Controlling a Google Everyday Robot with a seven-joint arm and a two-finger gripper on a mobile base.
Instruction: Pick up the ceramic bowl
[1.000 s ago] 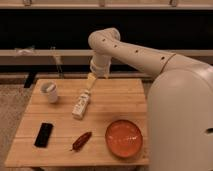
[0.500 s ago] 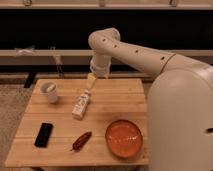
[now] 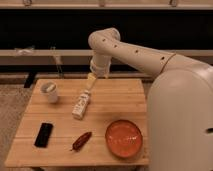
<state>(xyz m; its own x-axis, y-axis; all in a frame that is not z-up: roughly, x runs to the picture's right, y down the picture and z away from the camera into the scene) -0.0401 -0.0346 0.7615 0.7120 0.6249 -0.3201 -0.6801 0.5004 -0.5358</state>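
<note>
Nothing has moved over the last 1 s: arm, gripper and every tabletop item sit where they were in both earlier frames.

Gripper [image 3: 90, 83] hangs over the far-centre part of the wooden table [image 3: 117, 102], pointing down, high above the far end of a white oblong package [image 3: 81, 104]. It is open.

Ceramic bowl [image 3: 124, 138] is on the near-right part of the table, upright, empty, close to the near edge and well apart from the gripper. It has not yet been approached.

Step in hand, as judged: transit to the bowl. The gripper needs to travel toward the near right, then come down on the rim rather than the centre — the bowl looks too wide to span, so pinching the wall at 1 spot seems the workable grasp. The glossy glaze is probably slippery, so a firm grip and a level lift are advisable.

Surroundings:
- White cup [image 3: 50, 92] at far left.
- Black phone [image 3: 43, 134] at near left.
- Dark red pepper-like item [image 3: 81, 141] left of the bowl, not touching it.

Obstacles:
- The package lies directly under the gripper — stay high while moving sideways.
- The pepper-like item flanks the bowl's left side, so the far rim looks like the cleaner approach.
- The robot's white body [image 3: 180, 120] crowds the right side.
</note>
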